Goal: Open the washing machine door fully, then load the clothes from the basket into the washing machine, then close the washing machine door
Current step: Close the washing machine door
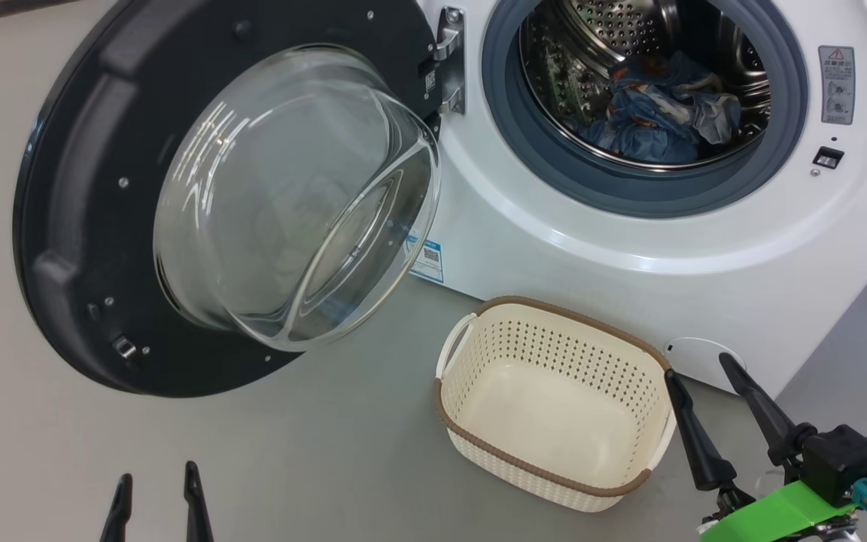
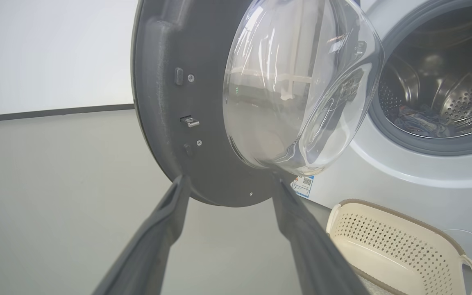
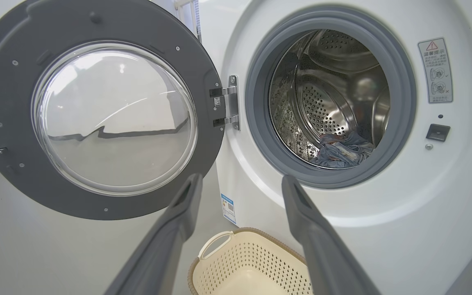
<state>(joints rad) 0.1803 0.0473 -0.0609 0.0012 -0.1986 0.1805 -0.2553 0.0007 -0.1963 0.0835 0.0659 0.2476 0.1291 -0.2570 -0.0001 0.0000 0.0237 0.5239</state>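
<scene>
- The washing machine (image 1: 629,248) is big and white. Its round hole is open, and the shiny metal drum (image 1: 629,30) inside is full of little holes.
- The clothes (image 1: 659,113) lie in a soft blue heap at the bottom of the drum, behind the grey-blue rubber ring (image 1: 554,173).
- The basket (image 1: 576,315) sits on the grey floor (image 1: 328,452), just in front of the washing machine and below the hole. It is empty.
- The door (image 1: 72,226) is swung wide open to the left on its metal hinge (image 1: 450,60). Its clear glass bowl (image 1: 290,196) bulges out toward the robot.
- The left gripper (image 1: 158,476) is up in the air in front of the door, well apart from the basket. Its two dark fingers stand apart and hold nothing. In the left wrist view they point at the bottom edge of the door.
- The right gripper (image 1: 699,367) is just to the right of the basket. Its fingers are well above the basket's rim and do not touch it. The fingers are spread wide and hold nothing. In the right wrist view they point at the white front, between the door and the hole.
</scene>
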